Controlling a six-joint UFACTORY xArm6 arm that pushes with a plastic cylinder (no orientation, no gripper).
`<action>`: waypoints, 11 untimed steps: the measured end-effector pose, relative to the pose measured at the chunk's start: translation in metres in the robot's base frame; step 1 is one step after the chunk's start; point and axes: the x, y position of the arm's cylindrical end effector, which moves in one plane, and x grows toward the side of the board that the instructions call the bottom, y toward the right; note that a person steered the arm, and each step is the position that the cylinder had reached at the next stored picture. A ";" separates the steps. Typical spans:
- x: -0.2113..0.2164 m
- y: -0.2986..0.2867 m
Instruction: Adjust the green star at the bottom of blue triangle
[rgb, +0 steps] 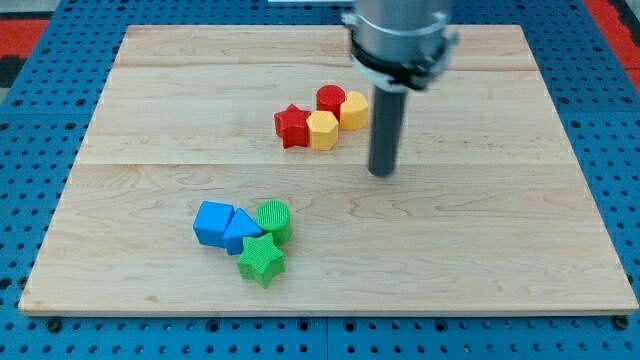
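Observation:
The green star (262, 259) lies on the wooden board near the view's bottom left, touching the lower right side of the blue triangle (240, 231). A blue cube (212, 222) sits to the triangle's left and a green cylinder (273, 219) to its right. My tip (382, 173) stands on the board to the right of and above this cluster, well apart from the green star.
A red star (292, 127), a yellow hexagon block (322, 130), a red cylinder (331, 100) and another yellow block (353, 110) sit bunched in the upper middle, just left of my rod. The board's edge (330, 312) runs along the view's bottom.

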 end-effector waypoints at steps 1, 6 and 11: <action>0.078 0.002; 0.134 -0.158; 0.131 -0.176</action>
